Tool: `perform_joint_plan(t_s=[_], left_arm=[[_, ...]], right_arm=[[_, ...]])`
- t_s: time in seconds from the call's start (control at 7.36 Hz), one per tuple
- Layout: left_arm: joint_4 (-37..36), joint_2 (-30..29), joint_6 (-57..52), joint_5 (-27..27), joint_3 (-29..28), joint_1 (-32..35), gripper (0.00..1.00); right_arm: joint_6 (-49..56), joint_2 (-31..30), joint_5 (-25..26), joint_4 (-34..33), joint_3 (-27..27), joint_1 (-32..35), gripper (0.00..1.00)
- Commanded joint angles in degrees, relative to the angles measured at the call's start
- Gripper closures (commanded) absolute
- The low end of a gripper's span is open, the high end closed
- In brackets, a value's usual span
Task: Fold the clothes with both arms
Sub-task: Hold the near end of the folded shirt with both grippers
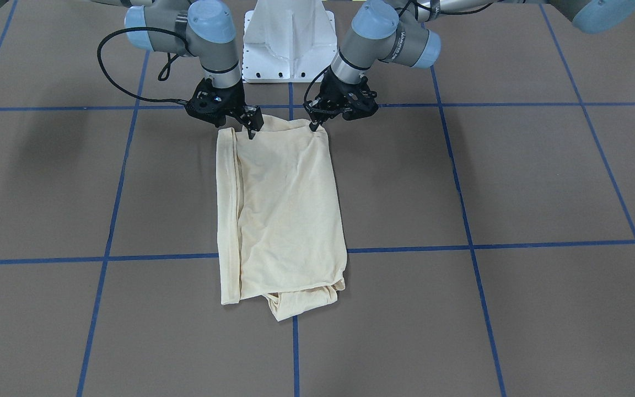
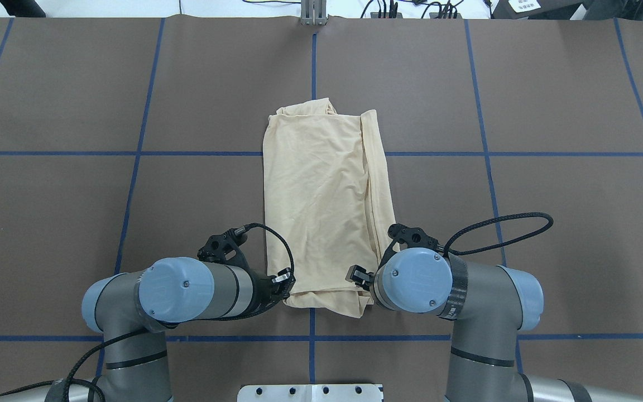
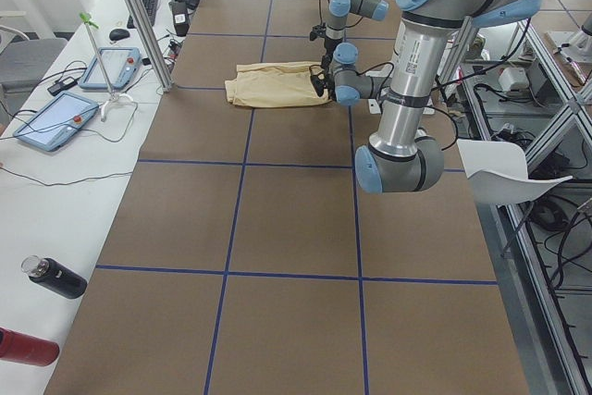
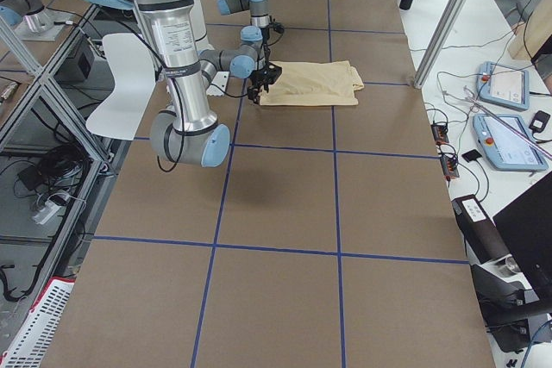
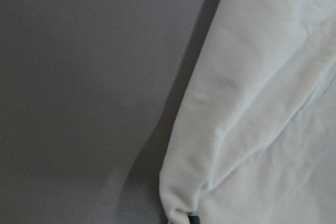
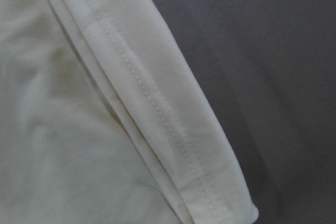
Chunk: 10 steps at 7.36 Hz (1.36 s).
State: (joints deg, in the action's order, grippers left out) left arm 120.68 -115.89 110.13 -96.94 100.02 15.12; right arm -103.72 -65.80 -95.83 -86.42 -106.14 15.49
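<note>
Two grippers sit at the shirt's short edge nearest the base.

Front view: shirt (image 1: 284,209) lies flat mid-table (image 1: 516,182), folded to a long rectangle. Right gripper (image 1: 251,131) and left gripper (image 1: 313,125) each meet one near corner, the left's fingers drawn together, the right's wide open. Only the left looks pinched on cloth. Far end ragged, with a bunched fold poking out.

Overhead: long axis runs straight away from the base, along the centre tape line (image 2: 313,67). A narrow folded strip lies along the robot's right side. No print, collar or label shows, so which end is the neck cannot be told.

Left side view: shirt small and far off, lengthwise across the view. Gripper state not readable here.

Right side view: the same, with the near arm's gripper at the shirt's end.

Left wrist: rounded cloth corner bunched at a dark fingertip (image 5: 193,219), consistent with a hold.

Right wrist: stitched hem (image 6: 157,103) and stacked layers on the table; no finger seen.

Risks, as judged:
- Thin cloth: a pinch may catch only the top layer, so the layers part on lifting.
- The side strip may slide open.
- Uneven lifting would skew the fold.
</note>
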Motion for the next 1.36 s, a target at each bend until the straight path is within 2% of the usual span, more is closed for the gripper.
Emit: perform_joint_plan(t_s=[0.0, 0.27, 0.68, 0.81, 0.95, 1.09, 1.22], left_arm=[[-0.2, 0.1, -0.1, 0.0, 0.0, 0.1, 1.0], [-0.2, 0.1, -0.1, 0.0, 0.0, 0.1, 1.0], [-0.2, 0.1, -0.1, 0.0, 0.0, 0.1, 1.0], [-0.2, 0.1, -0.2, 0.0, 0.0, 0.1, 1.0], [-0.2, 0.1, -0.2, 0.0, 0.0, 0.1, 1.0], [-0.2, 0.1, -0.2, 0.0, 0.0, 0.2, 1.0], [-0.2, 0.1, -0.2, 0.0, 0.0, 0.1, 1.0]], right_arm=[[-0.1, 0.8, -0.1, 0.1, 0.1, 0.0, 0.05], [-0.1, 0.8, -0.2, 0.1, 0.1, 0.0, 0.2], [-0.3, 0.8, -0.2, 0.1, 0.1, 0.1, 0.63], [-0.3, 1.2, -0.2, 0.1, 0.1, 0.0, 0.72], [-0.3, 1.3, -0.2, 0.1, 0.1, 0.1, 0.9], [-0.3, 1.4, -0.2, 0.1, 0.1, 0.1, 1.0], [-0.3, 1.5, -0.2, 0.1, 0.0, 0.1, 1.0]])
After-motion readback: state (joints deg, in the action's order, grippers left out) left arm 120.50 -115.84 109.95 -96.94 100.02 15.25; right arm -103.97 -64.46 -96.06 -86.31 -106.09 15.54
